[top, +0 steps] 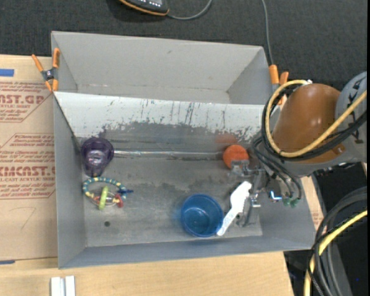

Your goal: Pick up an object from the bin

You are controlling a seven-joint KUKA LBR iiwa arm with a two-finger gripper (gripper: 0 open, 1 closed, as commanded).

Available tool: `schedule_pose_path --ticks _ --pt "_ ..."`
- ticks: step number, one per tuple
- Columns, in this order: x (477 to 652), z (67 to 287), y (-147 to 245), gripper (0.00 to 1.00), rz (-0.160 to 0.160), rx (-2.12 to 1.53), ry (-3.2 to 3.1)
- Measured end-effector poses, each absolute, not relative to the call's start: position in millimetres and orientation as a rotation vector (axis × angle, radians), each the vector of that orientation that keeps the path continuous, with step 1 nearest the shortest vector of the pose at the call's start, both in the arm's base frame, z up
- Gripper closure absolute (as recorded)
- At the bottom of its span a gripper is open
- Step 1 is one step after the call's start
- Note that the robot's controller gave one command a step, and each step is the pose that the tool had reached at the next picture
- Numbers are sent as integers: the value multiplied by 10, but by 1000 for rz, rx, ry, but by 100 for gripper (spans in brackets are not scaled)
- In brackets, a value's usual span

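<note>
Grey metal bin (154, 177), scuffed floor, only a handful of things in it, so nothing's heaped. The robot's hand (250, 202) is down low near the bin's front right corner, right over a long white plastic piece (232, 208) that lies slanted there, its lower end up against a blue bowl (200, 216). Honestly can't tell whether the hand is spread or pressed together, and I can't see that it has the white piece pinched. My guess is this is the lining-up-for-the-grab step, with nothing picked yet. The next move would need it to close on the white piece without nudging the bowl, then lift straight up. Room is tight there, with the right and front walls both near and the bowl on the other side. An orange ball (235, 155) sits by the back wall just behind the hand. The left half is roomy, just a purple cup (96, 155) and a beaded ring toy (103, 193) near the left wall.
</note>
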State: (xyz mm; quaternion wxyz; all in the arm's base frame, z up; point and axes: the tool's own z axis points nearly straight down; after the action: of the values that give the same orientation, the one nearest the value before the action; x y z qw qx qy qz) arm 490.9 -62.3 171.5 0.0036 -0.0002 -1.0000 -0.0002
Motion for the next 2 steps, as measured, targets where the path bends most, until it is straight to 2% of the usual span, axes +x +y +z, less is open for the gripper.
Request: schedule_pose_path --ticks 1,2 --pt "4926 1759 -618 0 1 2 -3142" --pt "4901 930 -71 0 -1 282 -3127"
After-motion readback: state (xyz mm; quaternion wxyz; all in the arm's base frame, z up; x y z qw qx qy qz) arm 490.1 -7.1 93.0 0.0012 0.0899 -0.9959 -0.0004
